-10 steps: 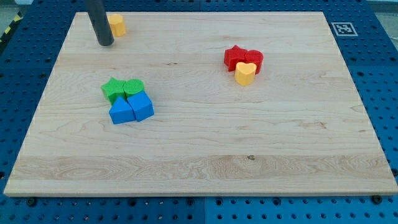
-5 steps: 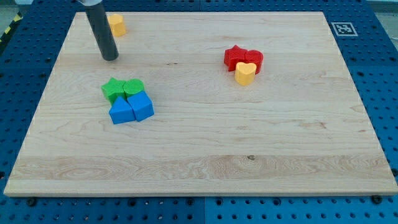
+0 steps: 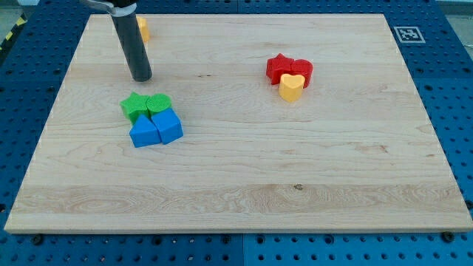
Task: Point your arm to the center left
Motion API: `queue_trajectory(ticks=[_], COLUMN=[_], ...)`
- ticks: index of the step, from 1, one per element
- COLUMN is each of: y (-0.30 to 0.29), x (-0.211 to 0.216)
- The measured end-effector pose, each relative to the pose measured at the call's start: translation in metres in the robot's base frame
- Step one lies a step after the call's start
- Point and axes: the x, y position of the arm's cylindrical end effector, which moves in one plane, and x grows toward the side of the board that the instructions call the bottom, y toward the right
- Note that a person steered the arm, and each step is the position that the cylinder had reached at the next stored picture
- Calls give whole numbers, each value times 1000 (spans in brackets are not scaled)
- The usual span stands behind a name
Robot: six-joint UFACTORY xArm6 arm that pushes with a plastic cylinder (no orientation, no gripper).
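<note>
My tip (image 3: 141, 77) rests on the wooden board (image 3: 244, 185) in its upper left part, just above the green star block (image 3: 133, 106) and apart from it. Beside the star sits a second green block (image 3: 158, 104). Below them lie a blue triangular block (image 3: 143, 133) and a blue cube-like block (image 3: 168, 126), all touching in one cluster. The rod partly hides a yellow block (image 3: 143, 29) near the board's top left corner.
At the upper right of the middle, a red star block (image 3: 278, 67), a red round block (image 3: 302, 69) and a yellow heart block (image 3: 291, 87) touch each other. A black-and-white marker (image 3: 409, 33) sits at the board's top right corner.
My tip has slid down and slightly right, away from the yellow block and toward the green blocks. No block has moved.
</note>
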Motion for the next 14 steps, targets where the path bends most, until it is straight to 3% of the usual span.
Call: queue_trajectory(ticks=[4,6,8,9,10,12,14], y=[100,151,159,135,86,24,-44], x=[51,110,191,224,227,150,150])
